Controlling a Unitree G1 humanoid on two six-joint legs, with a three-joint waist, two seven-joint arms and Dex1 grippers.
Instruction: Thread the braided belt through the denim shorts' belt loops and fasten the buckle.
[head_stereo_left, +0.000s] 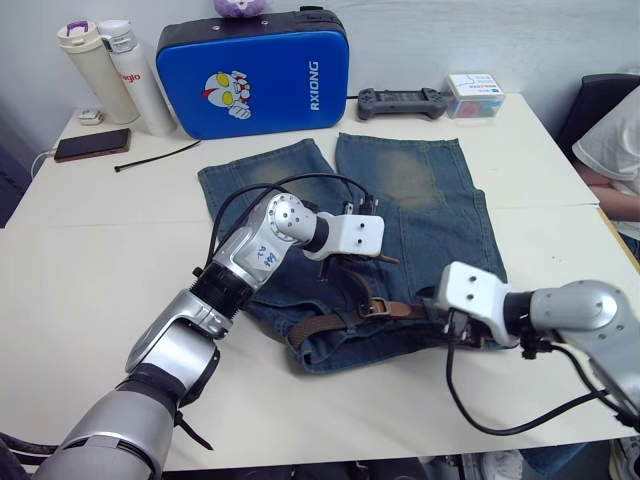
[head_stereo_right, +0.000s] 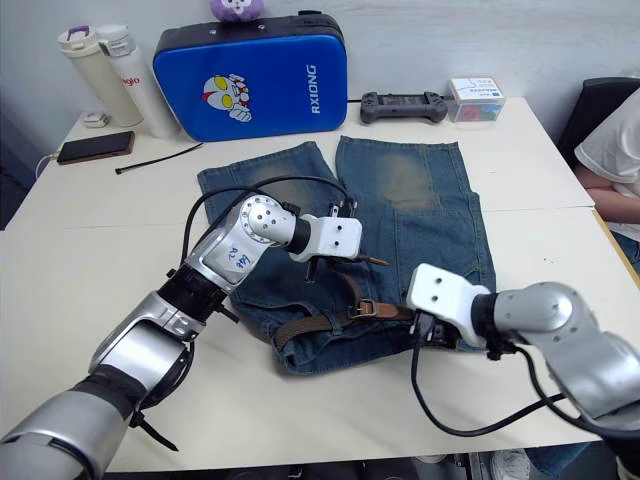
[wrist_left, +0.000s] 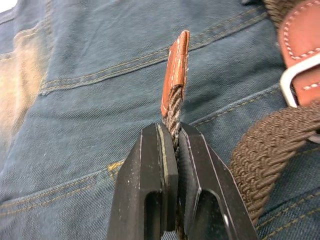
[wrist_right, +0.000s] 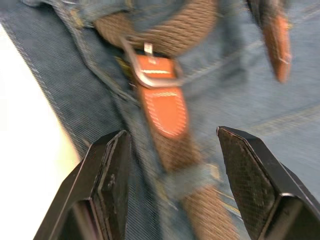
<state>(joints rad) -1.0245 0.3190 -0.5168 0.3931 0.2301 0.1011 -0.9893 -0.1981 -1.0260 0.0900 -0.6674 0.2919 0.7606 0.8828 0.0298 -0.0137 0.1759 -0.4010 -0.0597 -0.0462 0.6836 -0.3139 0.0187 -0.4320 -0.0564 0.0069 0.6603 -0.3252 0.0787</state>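
The denim shorts (head_stereo_left: 420, 200) lie flat on the white table, waistband toward me. Along the waistband runs the braided belt (head_stereo_left: 320, 325), brown and woven, with its silver buckle (wrist_right: 145, 70) and tan leather tab near the middle. My left gripper (wrist_left: 175, 132) is shut on the belt's free end just below its tan leather tip (wrist_left: 175, 75), holding it a little above the denim behind the buckle. My right gripper (wrist_right: 172, 145) stands open over the belt beside the buckle, one finger (wrist_right: 107, 170) on each side. A belt loop (wrist_right: 192, 180) crosses the strap between them.
At the back of the table stand a blue case (head_stereo_left: 255, 75), two bottles (head_stereo_left: 95, 70), a phone (head_stereo_left: 92, 145), a black cable tie (head_stereo_left: 155, 155), a game controller (head_stereo_left: 403, 100) and a small box (head_stereo_left: 475, 95). A person (head_stereo_left: 615, 150) sits at the right edge.
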